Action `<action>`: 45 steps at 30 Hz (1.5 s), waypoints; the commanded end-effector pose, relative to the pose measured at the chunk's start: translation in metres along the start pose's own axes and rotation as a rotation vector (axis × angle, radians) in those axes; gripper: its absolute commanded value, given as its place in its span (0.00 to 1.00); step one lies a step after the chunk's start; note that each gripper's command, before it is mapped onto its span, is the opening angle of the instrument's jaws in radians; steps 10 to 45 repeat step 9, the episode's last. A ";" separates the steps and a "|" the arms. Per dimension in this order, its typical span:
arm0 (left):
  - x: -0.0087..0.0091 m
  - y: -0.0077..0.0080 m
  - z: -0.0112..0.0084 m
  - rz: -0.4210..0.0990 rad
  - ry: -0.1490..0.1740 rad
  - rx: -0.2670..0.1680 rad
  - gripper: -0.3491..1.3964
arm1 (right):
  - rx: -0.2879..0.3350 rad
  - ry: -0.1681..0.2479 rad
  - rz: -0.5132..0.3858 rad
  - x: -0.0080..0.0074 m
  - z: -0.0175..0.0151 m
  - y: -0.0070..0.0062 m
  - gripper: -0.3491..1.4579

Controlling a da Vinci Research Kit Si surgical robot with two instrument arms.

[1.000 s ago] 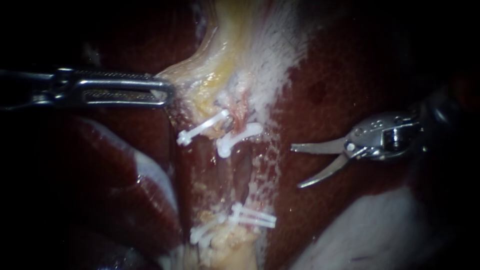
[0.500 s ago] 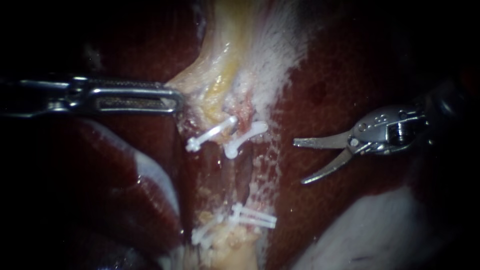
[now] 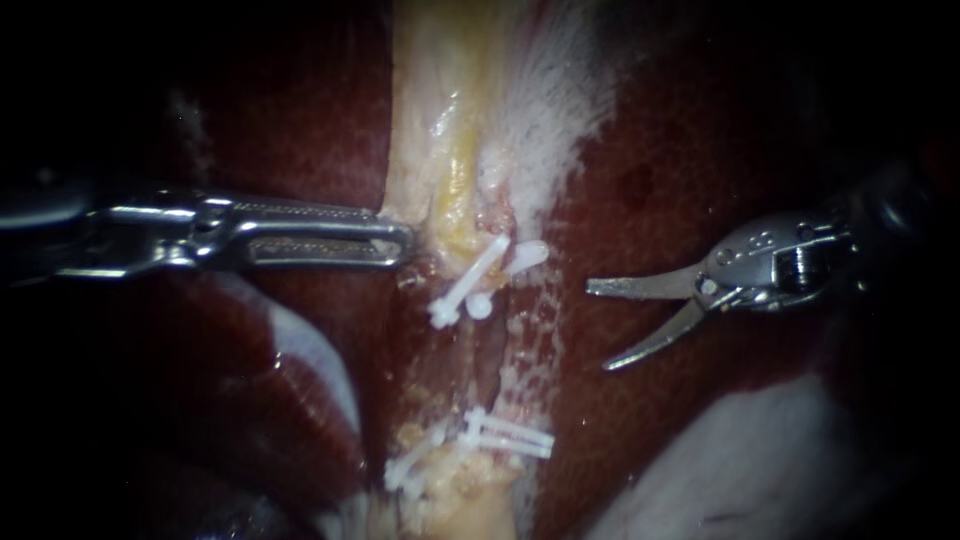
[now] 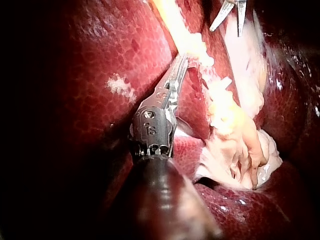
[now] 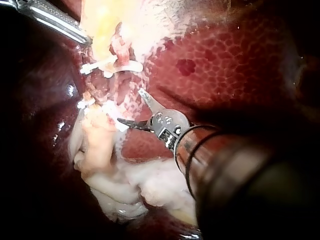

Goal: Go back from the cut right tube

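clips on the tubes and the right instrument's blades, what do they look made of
The clips: probably plastic, matte opaque white, no metallic glint. Blades of the right instrument: probably steel or similar metal, silvery grey, smooth, catching bright highlights.

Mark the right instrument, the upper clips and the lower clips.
right instrument (image 3: 597, 327), endoscope view, midway between its open jaws' tips
upper clips (image 3: 470, 281), endoscope view, left clip's shaft
lower clips (image 3: 507, 433), endoscope view, mid bars
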 end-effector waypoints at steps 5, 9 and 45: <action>0.0000 0.0000 0.0000 0.000 0.000 -0.001 0.00 | 0.000 0.000 0.000 0.0000 0.0000 0.0000 0.99; 0.0000 0.0000 0.0000 0.000 0.000 0.000 0.00 | -0.003 -0.001 0.042 0.0001 0.0000 -0.0001 0.99; 0.0000 0.0000 0.0000 0.000 0.000 0.000 0.00 | -0.003 -0.001 0.042 0.0001 0.0000 -0.0001 0.99</action>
